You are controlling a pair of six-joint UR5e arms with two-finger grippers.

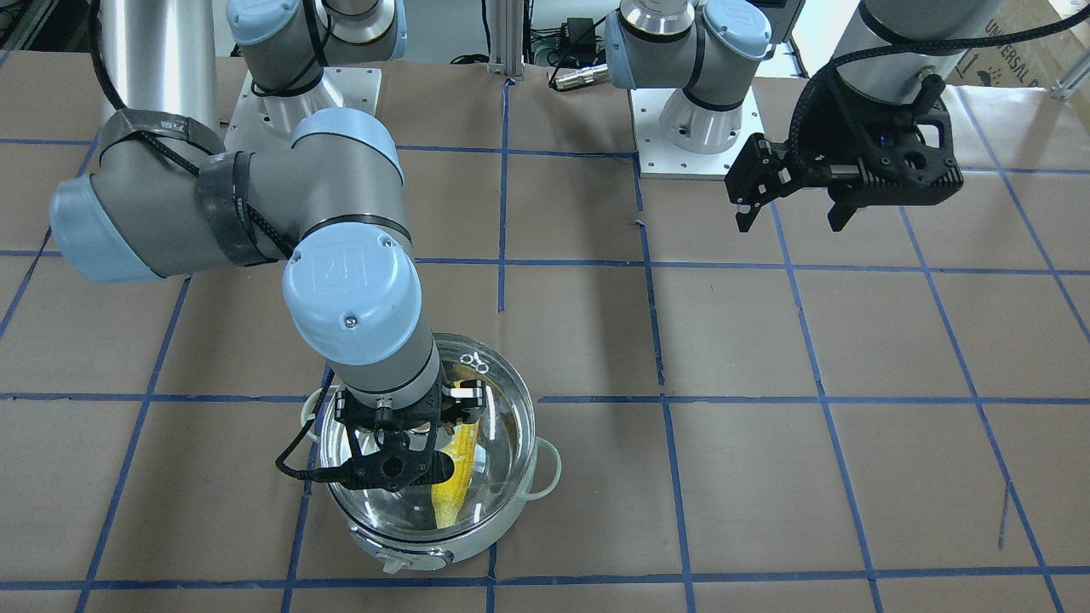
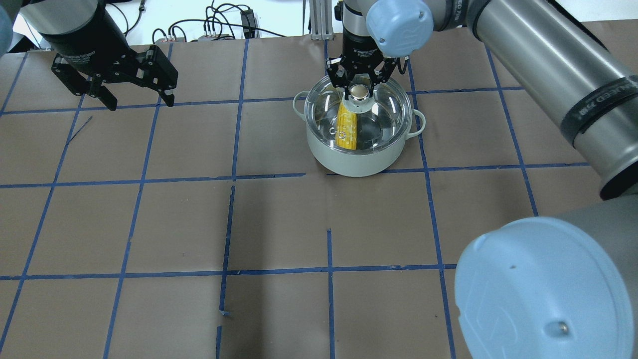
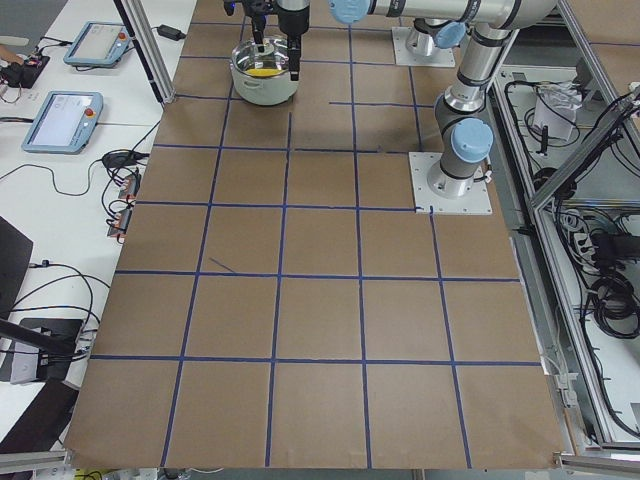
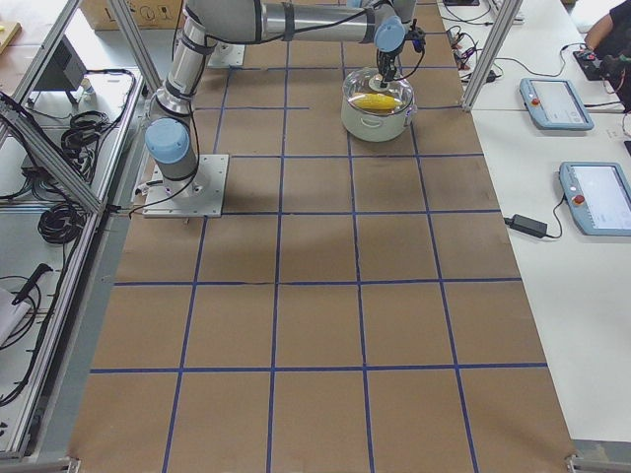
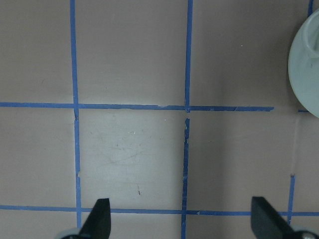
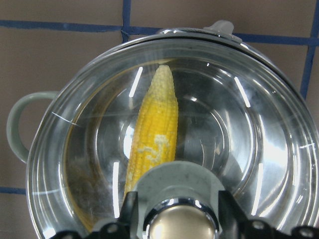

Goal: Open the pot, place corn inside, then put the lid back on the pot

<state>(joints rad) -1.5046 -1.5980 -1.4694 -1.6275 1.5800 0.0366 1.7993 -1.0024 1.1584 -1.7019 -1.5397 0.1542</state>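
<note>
The pale green pot (image 2: 356, 162) stands at the table's far side, right of centre in the overhead view. The yellow corn (image 2: 346, 129) lies inside it, also clear in the right wrist view (image 6: 157, 129). The clear glass lid (image 2: 386, 114) rests on the pot's rim. My right gripper (image 2: 358, 94) stands straight over the lid, its fingers half open around the lid's knob (image 6: 179, 224). My left gripper (image 2: 141, 103) is open and empty, hovering above the table far to the left of the pot.
The table (image 2: 279, 224) is brown paper with a blue tape grid. The right arm's wrist (image 1: 349, 298) hangs over the pot in the front view. Tablets (image 3: 60, 120) lie on a side table beyond the far edge.
</note>
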